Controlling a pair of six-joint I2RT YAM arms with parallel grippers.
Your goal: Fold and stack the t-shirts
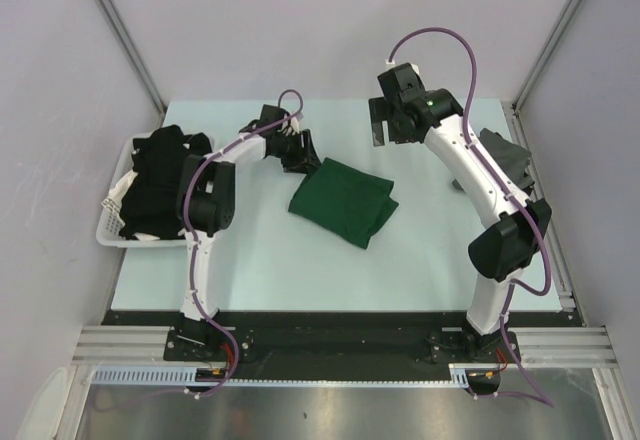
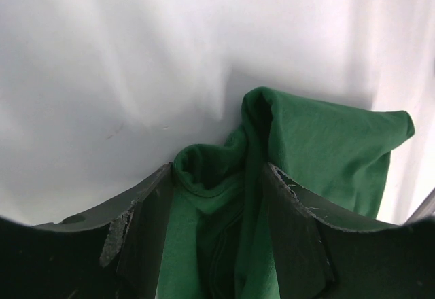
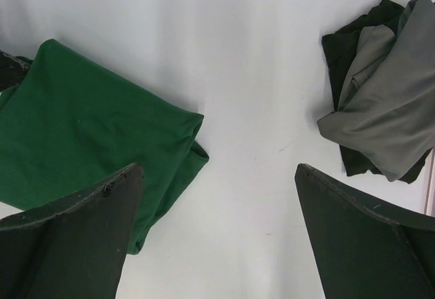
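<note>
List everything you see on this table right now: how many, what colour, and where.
green t-shirt: one, dark green, folded, mid-table
grey t-shirt: one, grey, lying on a dark shirt at the table's right edge
dark shirt: one, near black, under the grey t-shirt
black t-shirts: a heap, count unclear, black, in the basket
basket: one, white, slatted, at the table's left edge
table: one, pale
left gripper: one, black, jaws either side of the green t-shirt's bunched corner; grip unclear
right gripper: one, black, open and empty, above the table between the green t-shirt and the grey t-shirt
</note>
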